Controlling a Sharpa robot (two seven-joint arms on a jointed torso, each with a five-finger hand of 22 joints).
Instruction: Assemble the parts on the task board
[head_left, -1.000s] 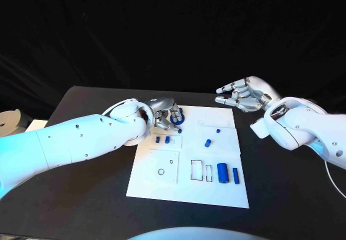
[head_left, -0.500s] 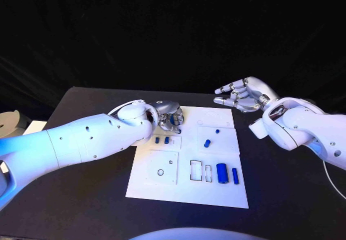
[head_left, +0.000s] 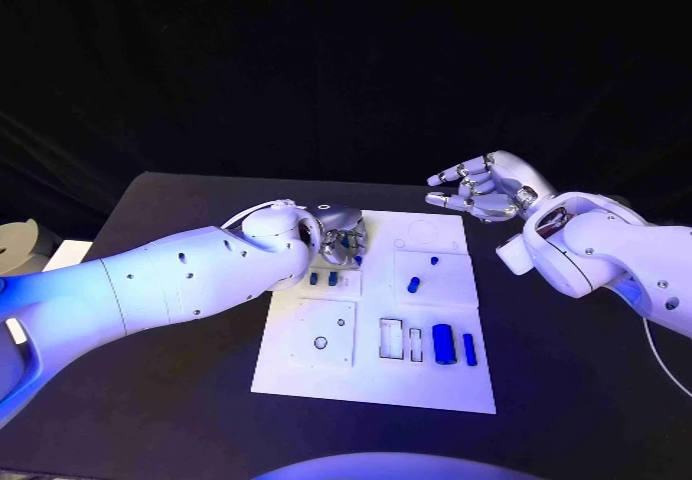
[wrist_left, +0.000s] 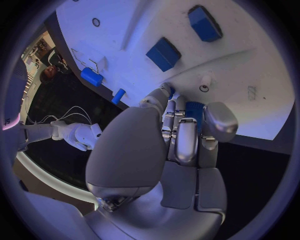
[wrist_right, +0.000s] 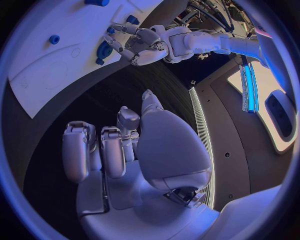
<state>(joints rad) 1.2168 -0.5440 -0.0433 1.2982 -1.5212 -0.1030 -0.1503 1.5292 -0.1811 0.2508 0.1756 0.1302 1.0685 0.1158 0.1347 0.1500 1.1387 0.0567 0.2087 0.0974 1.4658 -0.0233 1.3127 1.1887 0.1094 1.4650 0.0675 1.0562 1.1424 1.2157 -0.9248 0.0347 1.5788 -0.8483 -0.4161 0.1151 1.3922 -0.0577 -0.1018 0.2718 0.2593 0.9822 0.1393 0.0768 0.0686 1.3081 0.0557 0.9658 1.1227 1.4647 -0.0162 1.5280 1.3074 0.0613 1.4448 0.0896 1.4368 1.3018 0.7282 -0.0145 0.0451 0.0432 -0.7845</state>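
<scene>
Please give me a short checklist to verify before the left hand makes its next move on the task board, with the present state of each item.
1. Left hand is over the far left corner of the task board: ok.
2. Left hand's fingers are closed around a blue part: ok in the left wrist view; how firmly, cannot tell.
3. Right hand is off the board, fingers apart, holding nothing: ok.
4. Two small blue parts beside the left hand are untouched: ok.
5. Blue cylinder lies free near the board's near edge: ok.
</scene>
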